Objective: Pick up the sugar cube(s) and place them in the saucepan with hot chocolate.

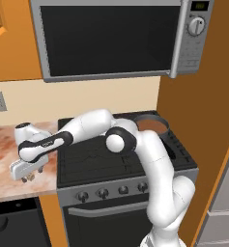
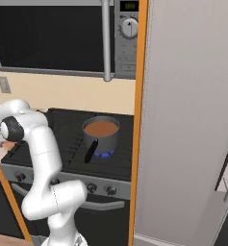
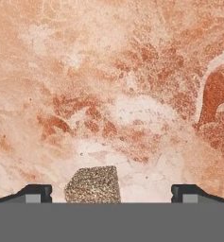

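Item 1, far left: marbled orange-pink countertop [image 1: 2, 159], left of the stove. We see the gripper [image 1: 29, 179] low over its front part, near the front edge, fingers pointing down. In the hand view the two dark fingertips [image 3: 35, 193] stand wide apart, released, nothing clamped betw. them.

Item 2: sugar cube [image 3: 93, 185], tan, speckled, lying on the countertop betw. the fingertips, nearer one tip than the other, touching neither as far as we can tell. In the left base view it shows as a small tan lump [image 1: 32, 177] just beside the fingers.

Item 3, centre: black stove [image 1: 87, 161], knobs along its front edge, oven door w/ handle below.

Item 4: saucepan with hot chocolate [image 2: 101, 134] on the stove's rear right burner, upright, brown liquid inside, black handle pointing toward the stove's front edge, blue flame at its base. Well apart from the cube.

Item 5, above: microwave [image 1: 116, 36], door closed, dial at upper right.
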